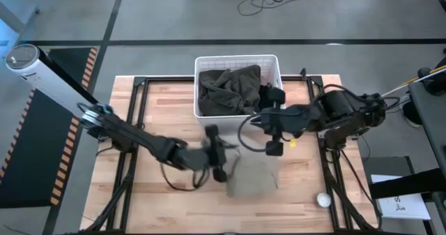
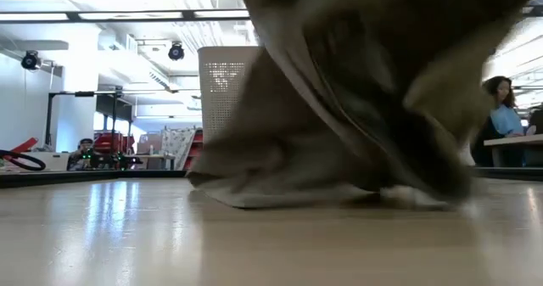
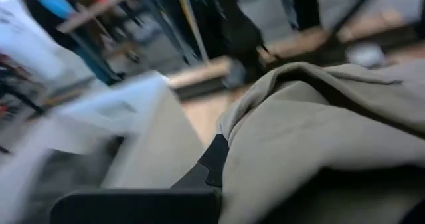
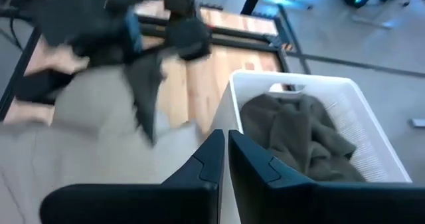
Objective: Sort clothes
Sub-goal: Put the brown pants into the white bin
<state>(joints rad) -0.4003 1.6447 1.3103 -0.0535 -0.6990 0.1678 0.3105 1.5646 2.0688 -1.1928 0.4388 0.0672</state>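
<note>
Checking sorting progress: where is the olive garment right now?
In the high view the olive garment lies inside the white basket at the table's far middle, just beyond the right gripper.

Matt cloth garment [image 1: 252, 176], perforated plastic basket [image 1: 201, 65]

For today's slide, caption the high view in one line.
Left gripper at beige garment; olive clothes fill white basket.

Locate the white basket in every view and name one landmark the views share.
High view: white basket at table's far edge, centre, olive garment inside.
Low view: its perforated wall behind the beige garment.
Left wrist view: cannot tell.
Right wrist view: right side.
Shared landmark: beige garment.
</note>
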